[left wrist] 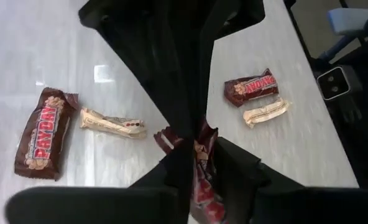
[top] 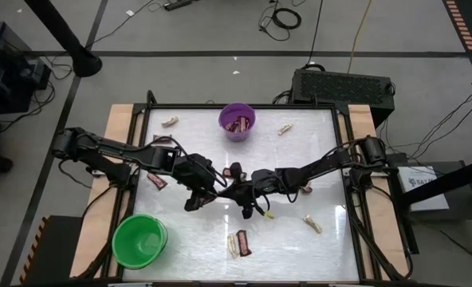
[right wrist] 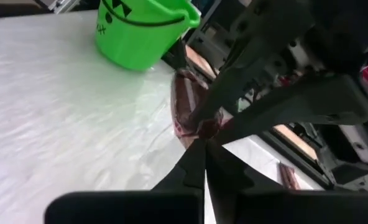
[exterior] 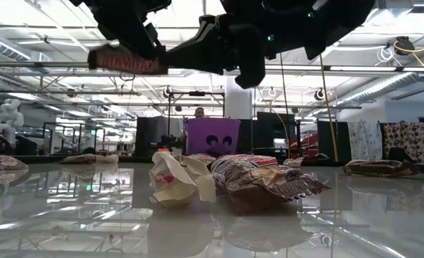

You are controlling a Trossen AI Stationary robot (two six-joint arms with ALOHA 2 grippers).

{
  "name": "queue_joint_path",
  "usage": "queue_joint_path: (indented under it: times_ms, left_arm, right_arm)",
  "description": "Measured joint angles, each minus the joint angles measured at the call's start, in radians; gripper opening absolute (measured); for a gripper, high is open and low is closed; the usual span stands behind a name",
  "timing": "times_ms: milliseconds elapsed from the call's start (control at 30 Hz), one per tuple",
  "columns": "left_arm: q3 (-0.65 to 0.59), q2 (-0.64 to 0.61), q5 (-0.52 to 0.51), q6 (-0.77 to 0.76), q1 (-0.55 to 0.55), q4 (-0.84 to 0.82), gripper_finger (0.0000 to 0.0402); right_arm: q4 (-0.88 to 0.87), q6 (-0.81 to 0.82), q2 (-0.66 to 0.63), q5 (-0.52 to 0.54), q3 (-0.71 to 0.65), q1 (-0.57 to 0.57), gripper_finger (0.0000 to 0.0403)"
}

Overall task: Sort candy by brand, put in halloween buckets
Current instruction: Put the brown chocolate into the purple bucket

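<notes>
Overhead: both dark arms meet mid-bench over the glossy white bench (top: 300, 239). Left gripper (top: 220, 194) and right gripper (top: 234, 191) sit tip to tip with a maroon bar between them; which one has it is unclear from above. Small round purple bucket (top: 237, 121) stands at the far edge centre with dark wrappers inside. Larger bright green bucket (top: 139, 240) stands at the near left corner. Loose candy is scattered: a cream twist (top: 170, 122) near the far left corner, another twist (top: 285, 127) right of the purple bucket, a tan piece (top: 312, 225) toward the near right, and a bar-and-twist pair (top: 238, 244) by the near edge.

Low view: a crinkled cream wrapper (exterior: 177, 179) touches a crumpled maroon foil bar (exterior: 258, 179) up front on the reflective top. The purple bucket stands behind them, square-looking with a face print. A flat maroon bar (exterior: 132, 63) hangs in the air at the gripper tips.

Left wrist: a maroon bar (left wrist: 199, 177) is between the left fingers (left wrist: 234, 168); jaws opening to let it go. On the bench below lie two printed brown bars and two cream twists, paired side by side.

Right wrist: the right jaws are pressed fully together at the tips, meeting the end of the crinkly maroon wrapper (right wrist: 190, 109). Whether they actually grip it cannot be told. The green bucket sits beyond, smooth plastic with a black face.
</notes>
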Motion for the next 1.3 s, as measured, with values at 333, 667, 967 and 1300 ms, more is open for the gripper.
queue_joint_path:
  times_ms: [333, 667, 967, 1300]
  left_arm:
    - [0.000, -0.076, -0.227, 0.019, 0.030, -0.214, 0.0192]
    - [-0.020, -0.194, -0.282, -0.116, 0.006, -0.376, 0.0202]
    - [-0.037, -0.215, -0.416, -0.142, -0.028, -0.393, 0.0203]
    - [-0.037, -0.215, -0.477, -0.142, -0.032, -0.409, 0.0203]
  right_arm:
    - [-0.204, 0.040, -0.108, 0.014, 0.000, -0.068, 0.0000]
    - [-0.302, 0.147, -0.268, 0.147, 0.000, -0.305, 0.0000]
    - [-0.309, 0.237, -0.238, 0.141, 0.000, -0.541, 0.0000]
    - [-0.314, 0.265, -0.171, 0.133, 0.000, -0.616, 0.0000]
